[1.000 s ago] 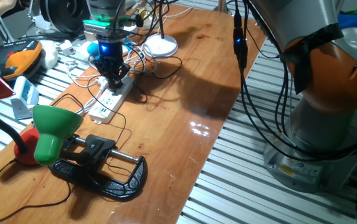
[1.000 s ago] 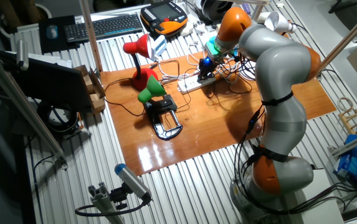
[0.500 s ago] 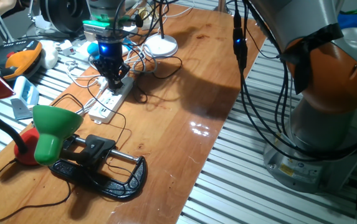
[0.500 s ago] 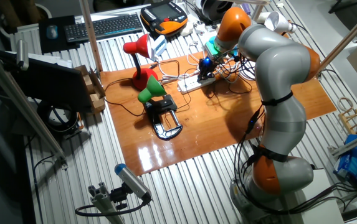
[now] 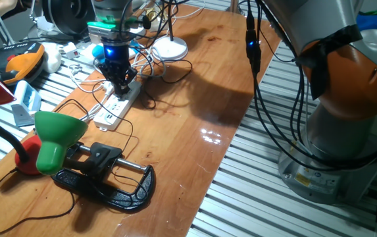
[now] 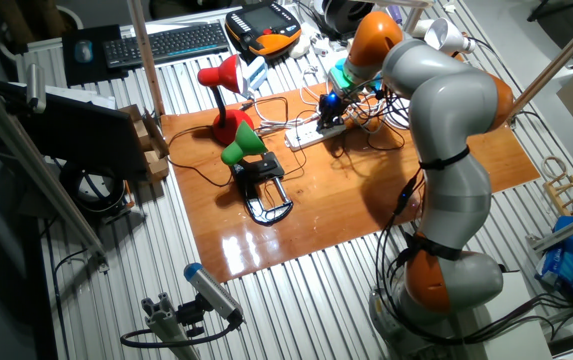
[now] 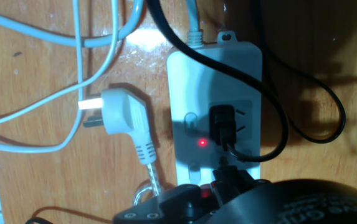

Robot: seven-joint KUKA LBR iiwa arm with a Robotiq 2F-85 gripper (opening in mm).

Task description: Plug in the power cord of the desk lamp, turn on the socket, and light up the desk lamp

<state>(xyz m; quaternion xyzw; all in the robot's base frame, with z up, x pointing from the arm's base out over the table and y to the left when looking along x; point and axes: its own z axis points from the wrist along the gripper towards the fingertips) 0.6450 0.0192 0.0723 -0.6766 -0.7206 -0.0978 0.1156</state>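
**Plug seated, indicator lit: lamp switch-on pending**

The gripper stands directly over the socket, fingers pointing down at the end of the strip nearest the white round-based lamp. In the hand view only the dark gripper body fills the lower edge; the fingertips are out of sight there and too small in the fixed views, so the jaw opening cannot be told.

Just ahead of the gripper, a small black plug sits in one outlet of the socket, and its power cord loops away over the strip. Beside the plug a red indicator glows, next to a rocker switch. A loose white plug lies on the table just beside the strip, unconnected.

The desk lamp stands on its black clamp base well apart from the socket, near the red-shaded lamp. Its green shade shows no visible glow.

Judgement: insertion and socket switching appear complete. The remaining step is lighting the lamp. The next move calls for lifting clear of the cords around the strip, then locating the lamp's own switch, which is not identifiable here
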